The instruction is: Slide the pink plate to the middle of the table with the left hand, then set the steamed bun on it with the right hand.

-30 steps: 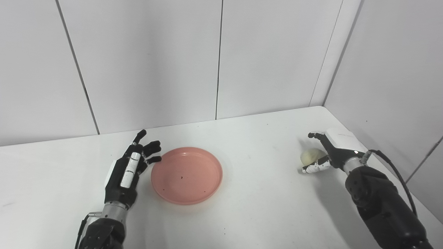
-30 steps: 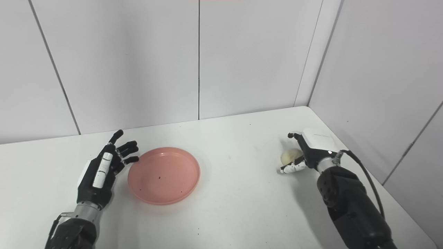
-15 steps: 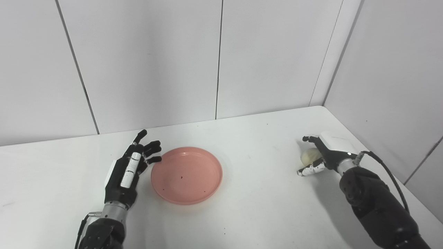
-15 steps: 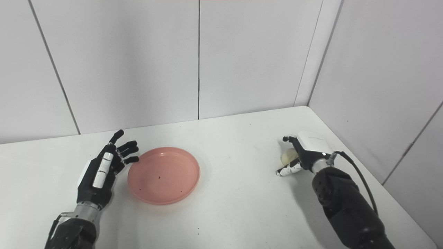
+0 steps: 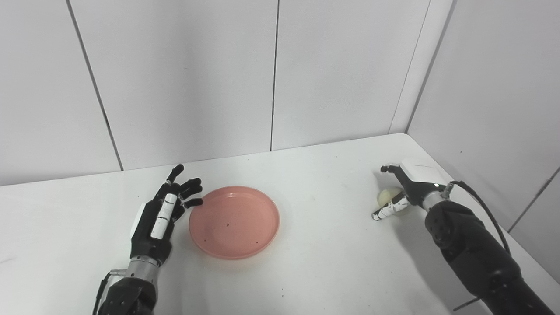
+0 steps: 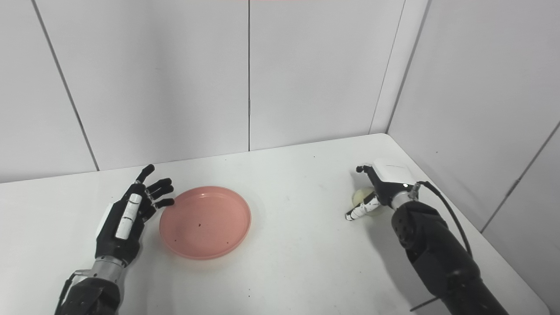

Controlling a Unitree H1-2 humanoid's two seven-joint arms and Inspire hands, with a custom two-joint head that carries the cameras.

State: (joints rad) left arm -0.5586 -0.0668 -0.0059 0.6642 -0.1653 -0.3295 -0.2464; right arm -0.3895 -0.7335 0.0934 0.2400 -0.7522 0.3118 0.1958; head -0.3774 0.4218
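My left hand (image 5: 159, 218): fingers spread, empty, beside pink plate (image 5: 234, 222).
My right hand (image 5: 404, 188): cupped around steamed bun (image 5: 389, 197); grip unclear.

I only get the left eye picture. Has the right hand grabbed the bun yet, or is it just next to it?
Observer: Not grabbed, I think. The right eye view looks a little further into the right hand. The steamed bun lies on the table between thumb and finger, and those are spread apart, not closed on it.
Operator: How much table is there past that arm? My picture cuts it off.
Observer: In the right eye view the table's right edge runs on almost to the picture's bottom corner, and it stays to the right of the arm all the way.
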